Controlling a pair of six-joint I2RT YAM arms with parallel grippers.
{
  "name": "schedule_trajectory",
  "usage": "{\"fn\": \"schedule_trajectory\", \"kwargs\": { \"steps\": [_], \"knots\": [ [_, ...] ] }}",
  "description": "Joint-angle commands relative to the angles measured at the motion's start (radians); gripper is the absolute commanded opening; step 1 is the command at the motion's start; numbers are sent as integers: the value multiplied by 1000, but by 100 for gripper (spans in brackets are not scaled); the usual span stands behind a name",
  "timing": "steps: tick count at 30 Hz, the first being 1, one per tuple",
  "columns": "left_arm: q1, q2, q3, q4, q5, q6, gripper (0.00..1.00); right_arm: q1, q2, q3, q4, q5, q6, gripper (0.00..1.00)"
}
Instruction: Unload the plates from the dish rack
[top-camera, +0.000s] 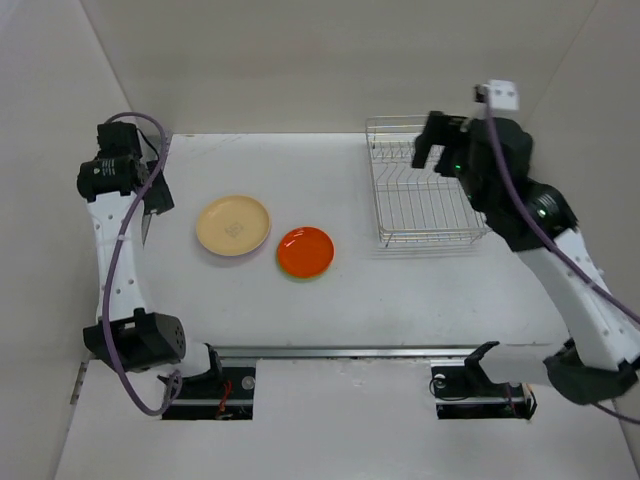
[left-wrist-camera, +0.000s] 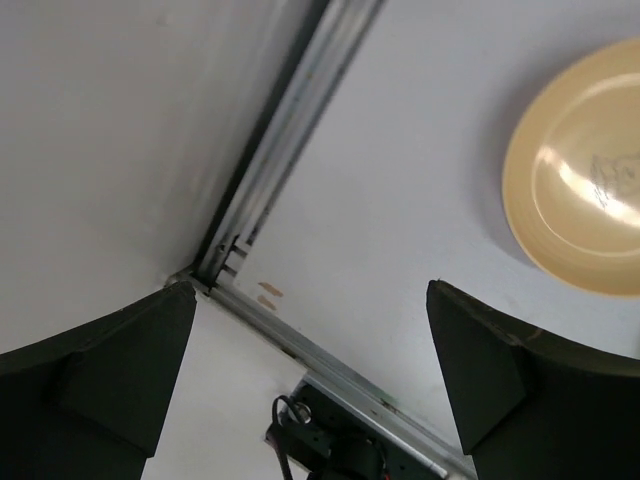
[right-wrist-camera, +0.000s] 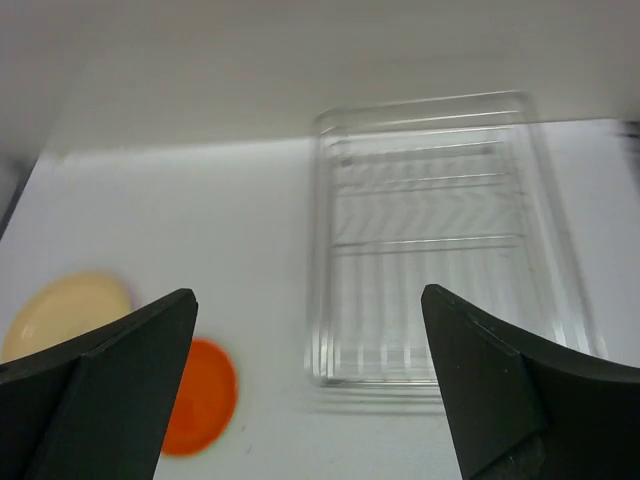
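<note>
On the desk (top-camera: 350, 290), the dish rack (top-camera: 425, 195) sits directly below the right claw (top-camera: 430, 140), whose jaws gape wide, the cream-yellow plate (top-camera: 233, 225) lies near the left claw (top-camera: 158, 195), likewise spread wide, and the orange-red plate (top-camera: 305, 252) rests between both claws, just beside the cream-yellow one.

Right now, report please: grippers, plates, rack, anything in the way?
Left gripper open, empty. Right gripper open, empty, above rack. No plate seen in rack; cream plate and orange plate lie on table. Nothing seen in the way.
</note>
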Motion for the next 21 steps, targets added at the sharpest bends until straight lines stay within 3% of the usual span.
{"fn": "schedule_trajectory", "kwargs": {
  "steps": [1,5,12,21],
  "knots": [
    [-1,-83,-1,28,-223,-73,100,4,-73,-111,-152,501,120,100],
    [-1,-168,-1,63,-312,-134,100,4,-284,-188,-254,617,194,100],
    [-1,-259,-60,79,-225,-136,100,4,-539,-251,-255,503,238,100],
    [-1,-331,-102,88,-157,-105,100,4,-653,-269,-233,436,258,100]
  ]
}}
